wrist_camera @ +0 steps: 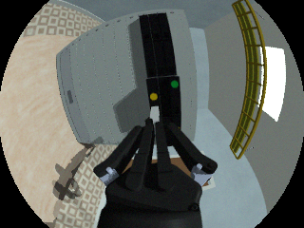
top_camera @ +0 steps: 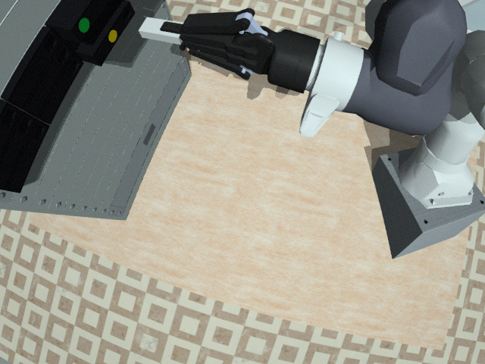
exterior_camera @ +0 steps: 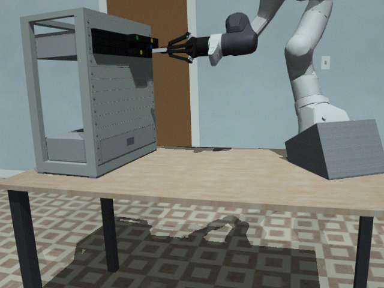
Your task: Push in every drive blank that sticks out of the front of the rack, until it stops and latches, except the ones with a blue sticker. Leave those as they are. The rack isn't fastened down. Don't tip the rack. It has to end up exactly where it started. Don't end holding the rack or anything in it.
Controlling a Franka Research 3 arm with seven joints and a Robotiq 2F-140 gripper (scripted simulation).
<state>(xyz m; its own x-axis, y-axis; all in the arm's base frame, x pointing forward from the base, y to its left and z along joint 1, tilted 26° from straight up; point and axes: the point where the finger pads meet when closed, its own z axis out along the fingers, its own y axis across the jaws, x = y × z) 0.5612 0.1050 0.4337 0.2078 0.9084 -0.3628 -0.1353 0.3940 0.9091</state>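
The grey rack (exterior_camera: pixel 93 93) stands on the table's left side, with a row of black drive blanks (exterior_camera: pixel 123 45) near its top. Several blanks stick out of the front. They carry a green sticker (exterior_camera: pixel 137 37), yellow stickers (exterior_camera: pixel 151 40) (exterior_camera: pixel 141 51) and a blue sticker (exterior_camera: pixel 150 47). My gripper (exterior_camera: pixel 155 49) is shut and empty, its pale pads pressed together into one bar. It points straight at the protruding blanks, with the tip close to the blue and yellow stickers. I cannot tell if it touches. From above, the gripper (top_camera: pixel 142 29) lies just right of the yellow sticker (top_camera: pixel 112 36). In the wrist view the fingers (wrist_camera: pixel 154 113) hide the blue sticker.
The rack's lower front is covered by flat grey panels (top_camera: pixel 101 129). The arm's grey base block (exterior_camera: pixel 335 149) stands on the table's right side. A brown door (exterior_camera: pixel 168 93) is behind the rack.
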